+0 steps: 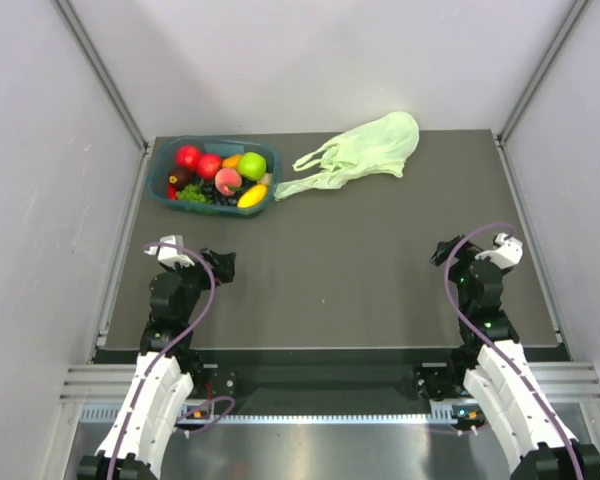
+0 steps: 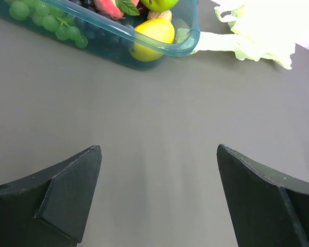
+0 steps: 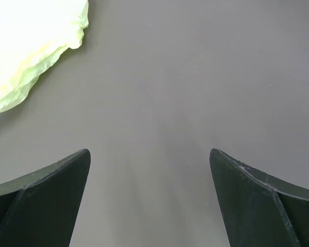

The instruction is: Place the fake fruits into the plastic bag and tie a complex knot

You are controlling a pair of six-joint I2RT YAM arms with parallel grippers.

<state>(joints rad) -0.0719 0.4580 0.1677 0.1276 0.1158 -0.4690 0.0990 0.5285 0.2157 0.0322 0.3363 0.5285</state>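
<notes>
The fake fruits lay heaped in the teal tray, the plastic bag collapsed just beside it, and with our left gripper and right gripper both spread wide and empty, we feared the limp bag would slide or stay shut during loading.

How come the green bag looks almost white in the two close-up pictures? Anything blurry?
Left wrist view: the plastic bag is overexposed, nearly white. Right wrist view: it glares pale yellow; the near fingers are dark, slightly soft. Top view: even light, sharp, bag reads green.
</notes>
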